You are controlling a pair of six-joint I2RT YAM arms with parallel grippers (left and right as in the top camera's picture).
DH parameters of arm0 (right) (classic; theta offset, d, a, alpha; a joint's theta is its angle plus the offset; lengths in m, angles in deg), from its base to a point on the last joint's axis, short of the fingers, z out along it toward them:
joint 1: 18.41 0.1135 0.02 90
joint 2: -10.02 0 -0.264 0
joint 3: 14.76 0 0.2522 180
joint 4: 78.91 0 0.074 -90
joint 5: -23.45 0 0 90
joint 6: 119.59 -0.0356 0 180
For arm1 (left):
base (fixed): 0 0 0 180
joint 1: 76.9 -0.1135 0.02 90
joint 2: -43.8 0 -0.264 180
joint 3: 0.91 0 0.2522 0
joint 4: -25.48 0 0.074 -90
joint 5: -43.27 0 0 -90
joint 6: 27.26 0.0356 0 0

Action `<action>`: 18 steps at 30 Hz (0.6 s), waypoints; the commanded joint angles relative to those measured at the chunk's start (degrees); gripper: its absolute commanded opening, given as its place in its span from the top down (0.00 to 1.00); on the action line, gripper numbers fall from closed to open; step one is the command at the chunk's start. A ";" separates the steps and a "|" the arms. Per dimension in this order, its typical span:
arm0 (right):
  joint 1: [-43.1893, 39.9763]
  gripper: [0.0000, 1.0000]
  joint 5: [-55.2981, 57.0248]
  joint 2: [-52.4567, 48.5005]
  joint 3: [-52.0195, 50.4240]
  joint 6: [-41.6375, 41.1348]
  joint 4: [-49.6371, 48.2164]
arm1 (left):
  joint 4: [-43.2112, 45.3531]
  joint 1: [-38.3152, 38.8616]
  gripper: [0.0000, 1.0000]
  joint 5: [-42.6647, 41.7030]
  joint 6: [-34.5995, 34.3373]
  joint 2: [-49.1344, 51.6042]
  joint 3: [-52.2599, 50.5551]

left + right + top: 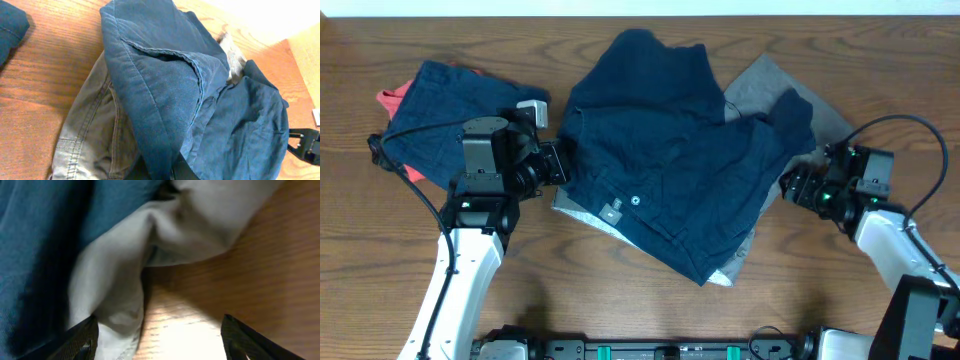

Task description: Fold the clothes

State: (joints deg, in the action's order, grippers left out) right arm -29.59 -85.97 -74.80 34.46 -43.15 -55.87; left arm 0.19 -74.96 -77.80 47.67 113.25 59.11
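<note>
Overhead, left end effector [558,162]: touching the left edge of the navy shorts [670,170]; opening cannot be told.
Overhead, right end effector [792,186]: at the shorts' right edge; grey garment [770,85] underneath, on the counter [620,300].
Left wrist: shorts bunched over the grey garment just ahead.
Right wrist: fingers [80,340] wide apart, nothing held; grey garment against one.

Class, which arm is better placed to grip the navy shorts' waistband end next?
Left, probably: the left pincer sits at the navy shorts' waistband end, while the right pincer gapes open beside the grey garment opposite.
</note>
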 commanded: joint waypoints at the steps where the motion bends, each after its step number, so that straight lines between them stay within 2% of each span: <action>1: 1.95 0.25 -1.44 -1.84 -1.68 -1.51 -3.78 | 0.44 -0.26 0.94 0.68 -0.28 -0.02 0.63; 8: 6.60 0.21 -5.29 -8.48 -1.73 -2.84 -14.99 | 0.37 -0.26 0.94 0.68 -0.28 -0.02 0.63; 10: 7.41 0.25 -5.22 -9.42 -1.73 -3.21 -17.03 | 0.07 -0.26 0.94 0.68 -0.28 -0.02 0.63; 11: 7.52 0.30 -5.25 -9.60 -1.73 -3.41 -17.57 | -0.02 -0.26 0.94 0.68 -0.28 -0.02 0.63; 13: 7.39 0.55 -5.07 -9.57 -1.70 -3.58 -18.05 | -0.35 -0.26 0.94 0.68 -0.28 0.00 0.63; 14: 7.21 0.71 -4.90 -9.55 -1.66 -3.56 -18.08 | -0.44 -0.26 0.94 0.68 -0.28 0.00 0.63; 15: 6.84 0.95 -4.37 -9.51 -1.53 -3.56 -17.86 | -0.44 -0.26 0.94 0.68 -0.26 0.00 0.59; 16: 6.19 0.99 -3.30 -9.38 -1.33 -3.56 -17.03 | -0.44 -0.26 0.94 0.68 -0.28 0.00 0.59; 18: 4.26 0.99 0.74 -8.59 -0.55 -3.54 -13.68 | -0.44 -0.26 0.94 0.68 -0.24 0.00 0.59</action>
State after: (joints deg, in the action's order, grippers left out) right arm -23.45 -89.03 -83.72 33.13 -46.19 -71.19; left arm -0.34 -74.96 -77.80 47.59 113.25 59.11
